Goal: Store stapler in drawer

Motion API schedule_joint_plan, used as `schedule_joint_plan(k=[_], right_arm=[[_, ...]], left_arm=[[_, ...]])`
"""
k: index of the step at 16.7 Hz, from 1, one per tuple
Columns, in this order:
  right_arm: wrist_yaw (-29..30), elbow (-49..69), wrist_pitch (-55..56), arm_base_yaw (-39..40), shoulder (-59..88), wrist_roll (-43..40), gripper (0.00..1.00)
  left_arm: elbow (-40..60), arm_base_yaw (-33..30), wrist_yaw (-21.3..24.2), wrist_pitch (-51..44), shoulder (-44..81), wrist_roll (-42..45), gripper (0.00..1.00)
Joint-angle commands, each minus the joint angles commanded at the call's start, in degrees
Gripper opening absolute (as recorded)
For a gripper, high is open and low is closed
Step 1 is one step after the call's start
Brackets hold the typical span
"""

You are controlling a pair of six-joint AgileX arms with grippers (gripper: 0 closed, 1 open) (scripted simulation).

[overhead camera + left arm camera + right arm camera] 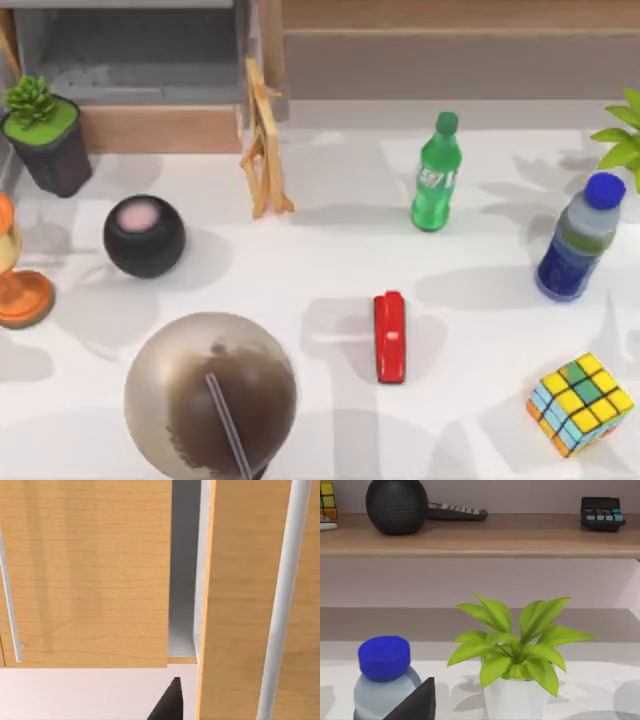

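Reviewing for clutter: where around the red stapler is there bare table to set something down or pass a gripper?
Bare table lies between the stapler and the Rubik's cube, and between the stapler and the green bottle. The top view's left is crowded: black sphere, large round object, potted succulent.

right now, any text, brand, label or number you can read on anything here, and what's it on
None can be read.
Green soda bottle: a white mark on its label, too blurred to read.
Blue-capped bottle: dark blue label, no legible text.
Calculator on the shelf: key markings too small to read.
Remote on the same shelf: buttons too small to read.
Red stapler: no marking visible.
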Motion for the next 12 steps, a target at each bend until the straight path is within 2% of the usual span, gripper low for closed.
schedule_joint_plan(k=[1,2,12], right_arm=[[0.0,0.0,0.0,0.0,0.0,0.0,1.0],[0.0,0.0,0.0,0.0,0.0,0.0,1.0],[0.0,0.0,0.0,0.0,0.0,0.0,1.0]], left_arm=[[0.0,0.0,0.0,0.0,0.0,0.0,0.98],[0.0,0.0,0.0,0.0,0.0,0.0,1.0],[-0.7,0.6,0.5,0.5,-0.3,0.1,1.0]])
